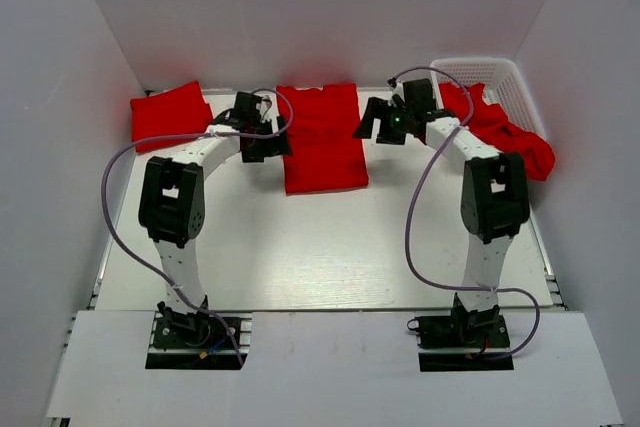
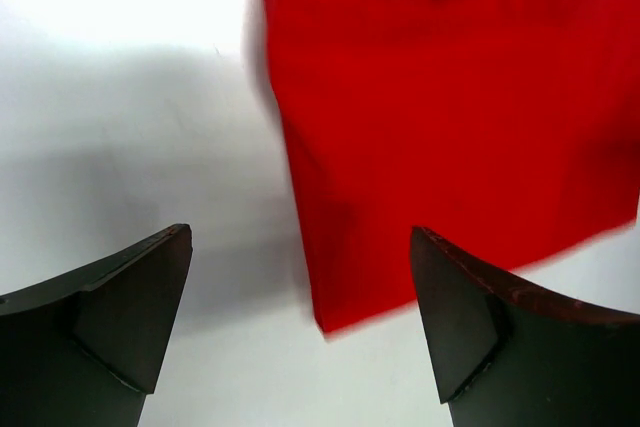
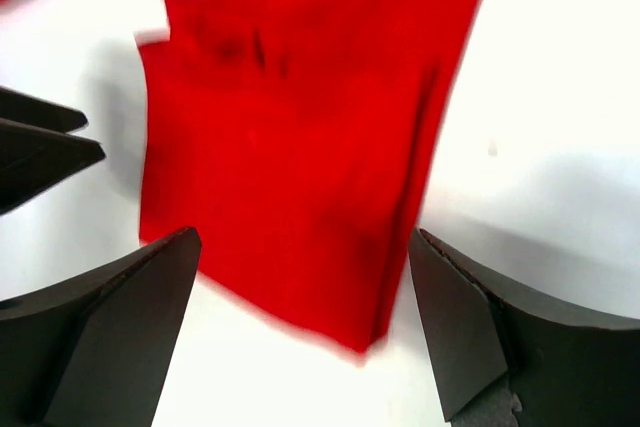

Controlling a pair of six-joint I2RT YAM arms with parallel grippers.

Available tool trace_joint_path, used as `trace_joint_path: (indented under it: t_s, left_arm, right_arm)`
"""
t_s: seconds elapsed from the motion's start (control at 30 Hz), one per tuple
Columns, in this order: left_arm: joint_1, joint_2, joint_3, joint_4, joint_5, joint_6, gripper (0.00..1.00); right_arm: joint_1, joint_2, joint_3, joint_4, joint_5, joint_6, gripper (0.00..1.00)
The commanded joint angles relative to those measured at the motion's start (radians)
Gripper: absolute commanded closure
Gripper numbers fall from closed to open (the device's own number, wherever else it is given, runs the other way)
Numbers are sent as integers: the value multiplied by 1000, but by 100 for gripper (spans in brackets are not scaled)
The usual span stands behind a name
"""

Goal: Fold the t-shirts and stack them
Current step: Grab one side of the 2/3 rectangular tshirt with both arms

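The half-folded t-shirt (image 1: 322,137) lay flat toward the far part of the white table (image 1: 300,247), a long red rectangle running away from the arm bases, with a fold line across it and its near part doubled over. In the left wrist view this shirt (image 2: 450,117) filled the upper right, its near corner showing between the two dark fingers (image 2: 120,317); in the right wrist view the same shirt (image 3: 300,147) ran down the middle, layered along one edge, its near corner low between the fingers (image 3: 110,327). The left gripper (image 1: 268,147) hung just beside this shirt's edge on the left arm's side, jaws spread wide and holding nothing. The right gripper (image 1: 375,125) stood close to the opposite edge, also spread wide and empty; whether either one touched the cloth I could not tell. Further out from this shirt on the left arm's side, well apart from it, a folded t-shirt (image 1: 170,112) sat near the far corner. Out on the right arm's side, beyond the right gripper, a crumpled heap of red t-shirts (image 1: 505,137) spilled over the near rim of a white lattice basket (image 1: 515,82) at the wall. Both views from the wrists were blurred at the cloth's edges.
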Motion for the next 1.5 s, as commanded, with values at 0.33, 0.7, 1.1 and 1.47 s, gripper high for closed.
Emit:
trace_joint_path:
  t_s: [0.33,0.7,1.1,1.47]
  left_arm:
    - [-110,-147,-276,101,50,23,0]
    - [-129,-69,-319,119,52,11,21]
    - [-147,-68,-387,148,39,1,52]
    - [-156,-153,-434,101,53,1,84]
  right_arm:
    - [12,-156,-369,51,-36,-31,10]
    - [18,-84,-408,93,-84,-16,36]
    - [26,-16,-445,166,-99,12,72]
    - [44,-143,-602,294,-10,-17,100]
